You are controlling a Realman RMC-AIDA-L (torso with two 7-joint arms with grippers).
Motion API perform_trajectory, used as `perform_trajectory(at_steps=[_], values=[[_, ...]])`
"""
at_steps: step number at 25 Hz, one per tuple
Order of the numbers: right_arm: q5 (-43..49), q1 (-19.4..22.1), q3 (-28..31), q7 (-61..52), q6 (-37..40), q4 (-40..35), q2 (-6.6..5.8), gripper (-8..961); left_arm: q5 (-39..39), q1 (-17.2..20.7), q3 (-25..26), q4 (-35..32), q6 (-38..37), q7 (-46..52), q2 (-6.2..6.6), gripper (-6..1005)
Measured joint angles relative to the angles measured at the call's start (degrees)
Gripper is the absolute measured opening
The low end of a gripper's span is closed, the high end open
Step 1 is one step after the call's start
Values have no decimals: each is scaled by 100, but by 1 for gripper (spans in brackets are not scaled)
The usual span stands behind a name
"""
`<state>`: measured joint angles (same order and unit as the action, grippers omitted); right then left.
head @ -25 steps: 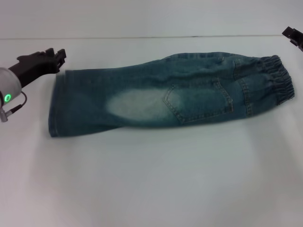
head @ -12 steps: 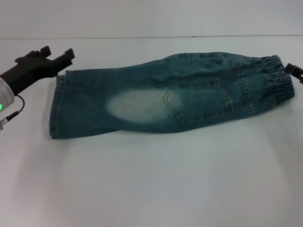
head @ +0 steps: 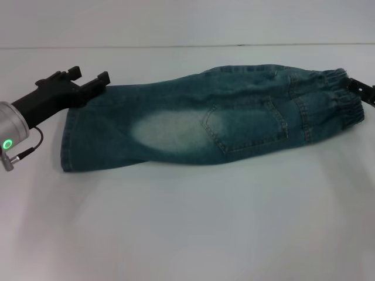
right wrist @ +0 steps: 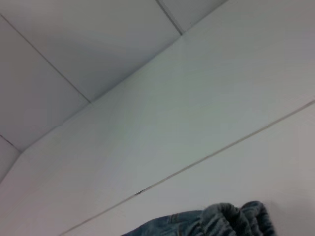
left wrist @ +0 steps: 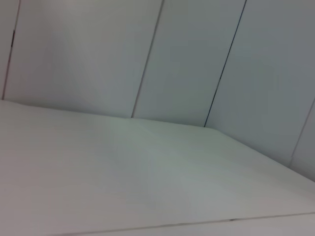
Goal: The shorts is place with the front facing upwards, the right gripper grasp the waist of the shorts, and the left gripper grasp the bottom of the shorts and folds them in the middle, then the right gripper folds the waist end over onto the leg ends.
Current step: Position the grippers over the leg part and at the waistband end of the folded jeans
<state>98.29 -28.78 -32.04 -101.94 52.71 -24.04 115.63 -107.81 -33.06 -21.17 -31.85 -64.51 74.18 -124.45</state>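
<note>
The blue denim shorts [head: 211,120] lie across the white table, with the elastic waist [head: 343,96] to the right and the leg ends [head: 70,137] to the left. A back pocket and a faded patch face up. My left gripper [head: 88,77] is open at the far corner of the leg ends, its dark fingers [head: 103,78] over the hem's edge. Only a small part of my right gripper [head: 364,91] shows at the picture's right edge, against the waist. The gathered waist [right wrist: 238,217] also shows in the right wrist view. The left wrist view shows only table and wall.
The white table [head: 187,222] stretches wide in front of the shorts. A pale panelled wall [left wrist: 147,54] stands behind the table's far edge.
My left gripper has moved right, from beside the leg ends to over their far corner. My right gripper has come down from the upper right to the waist.
</note>
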Motion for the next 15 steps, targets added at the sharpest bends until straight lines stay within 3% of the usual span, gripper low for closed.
perform_trajectory(at_steps=[13,15], values=[[702,-351,-348,-997,-252,11,-90,875,0,11,-247,83,-9,0,0,795],[878,-358,-360,-1095,-174,-4,-122,805,8,10,-273,83,-13,0,0,794]])
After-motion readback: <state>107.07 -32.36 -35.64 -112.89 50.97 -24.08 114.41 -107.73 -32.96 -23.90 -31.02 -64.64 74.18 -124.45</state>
